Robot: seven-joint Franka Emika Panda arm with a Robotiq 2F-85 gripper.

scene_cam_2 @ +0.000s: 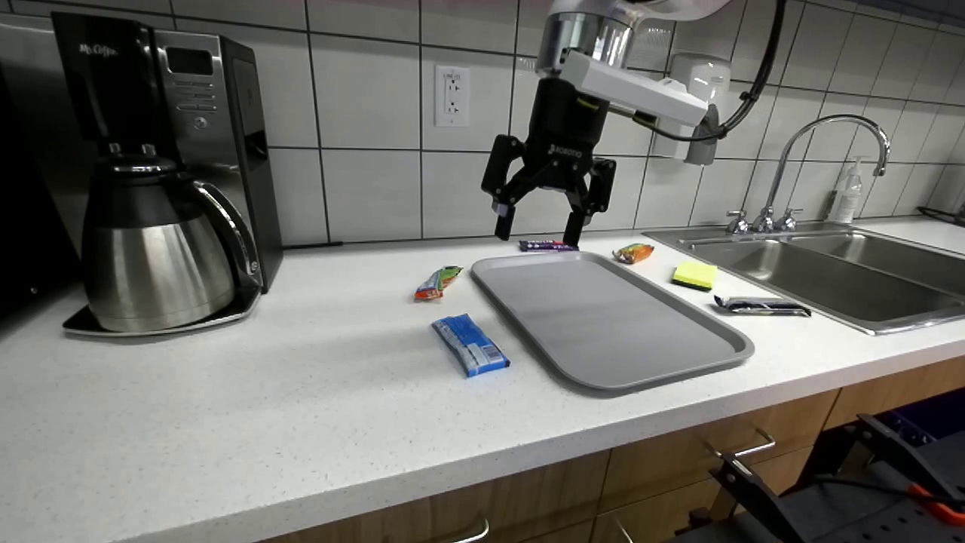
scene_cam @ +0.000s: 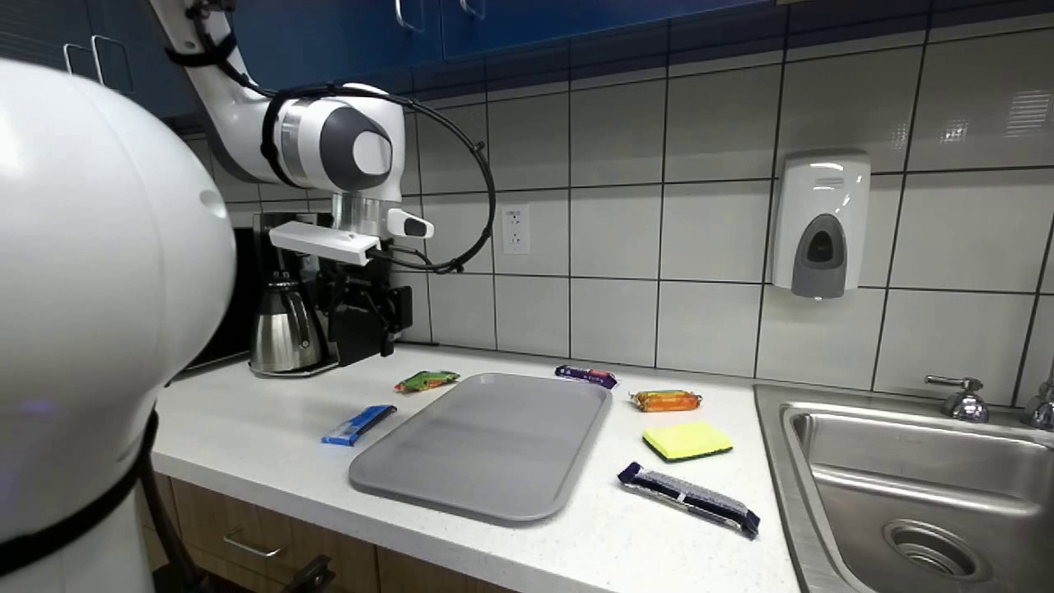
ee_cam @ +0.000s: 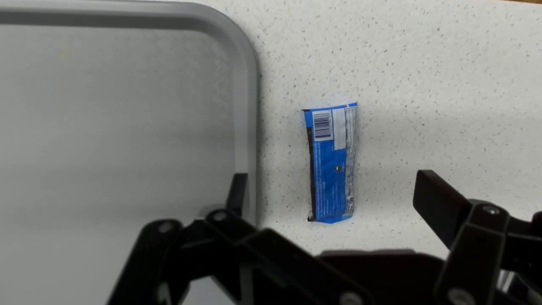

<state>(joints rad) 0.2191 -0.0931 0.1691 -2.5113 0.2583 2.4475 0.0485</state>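
My gripper is open and empty, held above the counter and pointing down. In the wrist view its fingers stand wide apart, on either side of the lower part of a blue packet, without touching it. The blue packet lies flat on the counter beside the grey tray; it also shows in both exterior views. The left finger overlaps the tray's rim in the wrist view. A green and red packet lies near the tray's same side, and a purple packet behind the tray.
An orange packet, a yellow sponge and a dark long packet lie between tray and sink. A coffee maker with a steel carafe stands at the opposite end. A soap dispenser hangs on the tiled wall.
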